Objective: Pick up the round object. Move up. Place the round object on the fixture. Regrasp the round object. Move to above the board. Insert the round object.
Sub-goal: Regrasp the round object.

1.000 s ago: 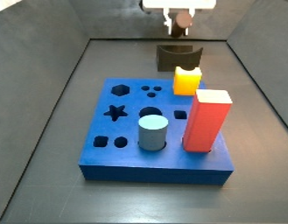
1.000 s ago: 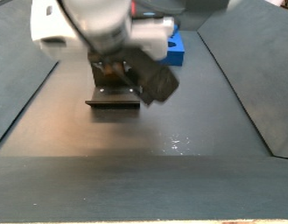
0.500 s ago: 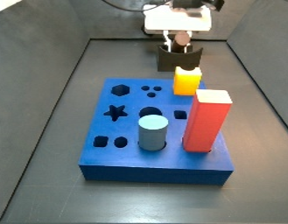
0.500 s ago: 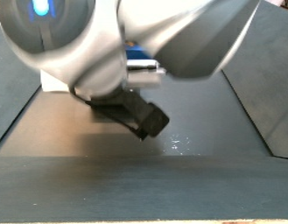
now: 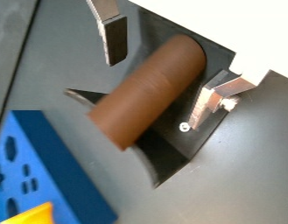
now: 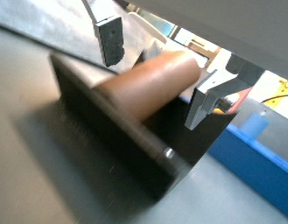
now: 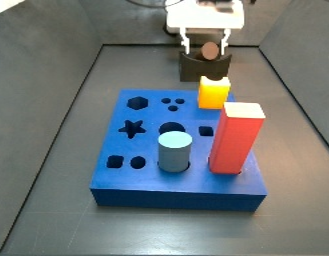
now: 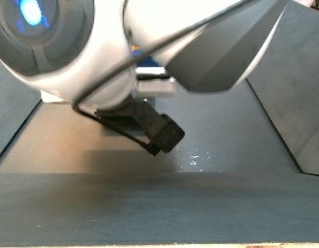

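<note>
My gripper [image 5: 158, 70] hangs spread apart, straddling the peg [image 5: 149, 87], which lies in the fixture [image 6: 122, 144] notch; fingers [image 6: 109, 39] not touching it.

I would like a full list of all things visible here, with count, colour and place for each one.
round object: 1, reddish-brown, lying in the fixture's notch, between the gripper's fingers.
fixture: 1, dark, on the floor beyond the board.
board: 1, blue, centre of the floor, with dark cut-outs.
yellow block: 1, yellow, at the board's far edge.
red block: 1, red, upright on the board.
cylinder: 1, light blue-grey, upright on the board.
gripper: 1, silver fingers with a gap to the round object on each side, over the fixture.
</note>
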Motion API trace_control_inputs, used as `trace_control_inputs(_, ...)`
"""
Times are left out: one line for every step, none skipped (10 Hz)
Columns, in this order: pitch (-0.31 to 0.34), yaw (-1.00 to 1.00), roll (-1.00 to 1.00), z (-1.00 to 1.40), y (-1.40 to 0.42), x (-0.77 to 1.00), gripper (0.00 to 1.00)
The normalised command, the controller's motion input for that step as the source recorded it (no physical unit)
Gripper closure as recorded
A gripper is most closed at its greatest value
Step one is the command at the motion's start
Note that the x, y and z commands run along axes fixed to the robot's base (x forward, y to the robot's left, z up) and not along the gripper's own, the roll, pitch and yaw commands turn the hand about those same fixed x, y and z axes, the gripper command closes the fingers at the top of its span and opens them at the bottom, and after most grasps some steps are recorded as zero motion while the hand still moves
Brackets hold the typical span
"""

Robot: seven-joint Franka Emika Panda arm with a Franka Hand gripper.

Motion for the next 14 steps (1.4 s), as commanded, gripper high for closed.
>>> trace_control_inputs(0.002,0.06,0.06,1.00,0.00,-0.03,0.00)
trace_control_inputs(0.039,0.06,0.06,1.00,0.00,-0.04,0.00)
trace_control_inputs(0.081,0.05,0.06,0.98,0.00,-0.04,0.00)
trace_control_inputs(0.132,0.04,0.06,0.76,0.00,-0.04,0.00)
trace_control_inputs(0.165,0.02,0.05,0.59,0.01,-0.03,0.00)
trace_control_inputs(0.178,0.01,0.06,0.47,0.01,-0.03,0.00)
trace_control_inputs(0.184,-0.02,0.07,0.19,0.00,-0.03,0.00)
trace_control_inputs(0.080,0.02,1.00,0.90,-1.00,-0.10,0.00)
trace_control_inputs(0.076,0.01,1.00,0.84,-1.00,-0.09,0.00)
trace_control_inputs(0.070,0.01,1.00,0.84,-1.00,-0.11,0.00)
trace_control_inputs(0.058,0.01,1.00,0.78,-1.00,-0.14,0.00)
trace_control_inputs(0.054,0.01,1.00,0.62,-0.90,-0.12,0.00)
trace_control_inputs(0.052,0.01,1.00,0.34,-0.69,-0.08,0.00)
trace_control_inputs(0.050,0.01,1.00,0.12,-0.52,-0.05,0.00)
